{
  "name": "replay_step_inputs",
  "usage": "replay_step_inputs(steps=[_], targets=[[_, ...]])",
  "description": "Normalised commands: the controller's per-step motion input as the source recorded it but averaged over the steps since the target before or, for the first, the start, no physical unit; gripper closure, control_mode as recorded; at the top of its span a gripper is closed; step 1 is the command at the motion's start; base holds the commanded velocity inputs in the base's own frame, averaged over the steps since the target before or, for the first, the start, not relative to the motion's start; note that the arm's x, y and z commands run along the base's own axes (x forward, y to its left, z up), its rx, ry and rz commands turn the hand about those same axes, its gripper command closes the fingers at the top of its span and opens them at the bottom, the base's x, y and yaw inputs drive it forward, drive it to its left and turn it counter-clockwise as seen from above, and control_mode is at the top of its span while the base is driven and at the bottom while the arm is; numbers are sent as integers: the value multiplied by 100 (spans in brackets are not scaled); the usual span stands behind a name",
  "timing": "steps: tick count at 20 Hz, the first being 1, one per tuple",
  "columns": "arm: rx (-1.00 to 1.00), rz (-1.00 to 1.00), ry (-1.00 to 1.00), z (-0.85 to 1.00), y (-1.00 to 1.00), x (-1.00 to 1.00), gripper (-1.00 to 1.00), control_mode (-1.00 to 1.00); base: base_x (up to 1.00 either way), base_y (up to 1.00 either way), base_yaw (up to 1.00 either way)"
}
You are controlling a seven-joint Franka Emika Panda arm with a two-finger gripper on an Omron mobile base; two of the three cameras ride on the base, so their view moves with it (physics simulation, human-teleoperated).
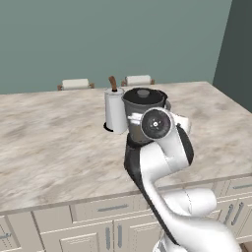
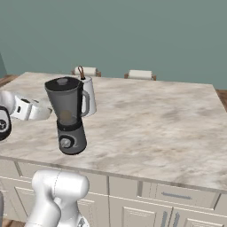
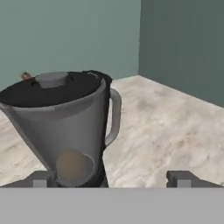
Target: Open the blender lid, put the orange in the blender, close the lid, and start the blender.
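Note:
The blender [image 2: 69, 128] stands on the marble counter, its dark grey lid [image 2: 63, 82] seated on the jar rim. Through the translucent jar the orange [image 2: 66, 117] shows as a dull orange ball low inside. In the hand view the jar [image 3: 65, 127] rises close ahead, with the lid [image 3: 52, 87] on top, the handle to the right and the orange [image 3: 74, 167] at the jar's bottom. My gripper [image 3: 113, 180] is open, fingertips wide apart and nothing between them, level with the jar's lower part. In the left base view my arm covers much of the blender [image 1: 135, 115]; the lid [image 1: 143, 95] shows above.
A white paper-towel roll [image 1: 115, 114] with a brown-tipped post stands right behind the blender. Two chair backs [image 2: 140, 74] show beyond the counter's far edge. The counter [image 2: 155, 124] stretches wide to the right of the blender. Cabinet drawers run below its front edge.

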Motion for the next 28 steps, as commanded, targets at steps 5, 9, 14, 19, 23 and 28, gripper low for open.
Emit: replay_step_inputs(steps=[5,9,14,19,23,28], targets=[[-13,-28,-20,-55,3,-24,-100,-100,0,0,0],[-11,-27,-12,-55,13,0,-100,-100,0,0,0],[-5,-27,-21,-42,4,0,-100,-100,0,0,0],[-1,-16,-20,-44,-5,0,-100,-100,0,0,0],[0,-15,-2,-30,-9,3,-100,-100,0,0,0],[0,-17,0,-18,-7,5,-100,-100,0,0,0]])
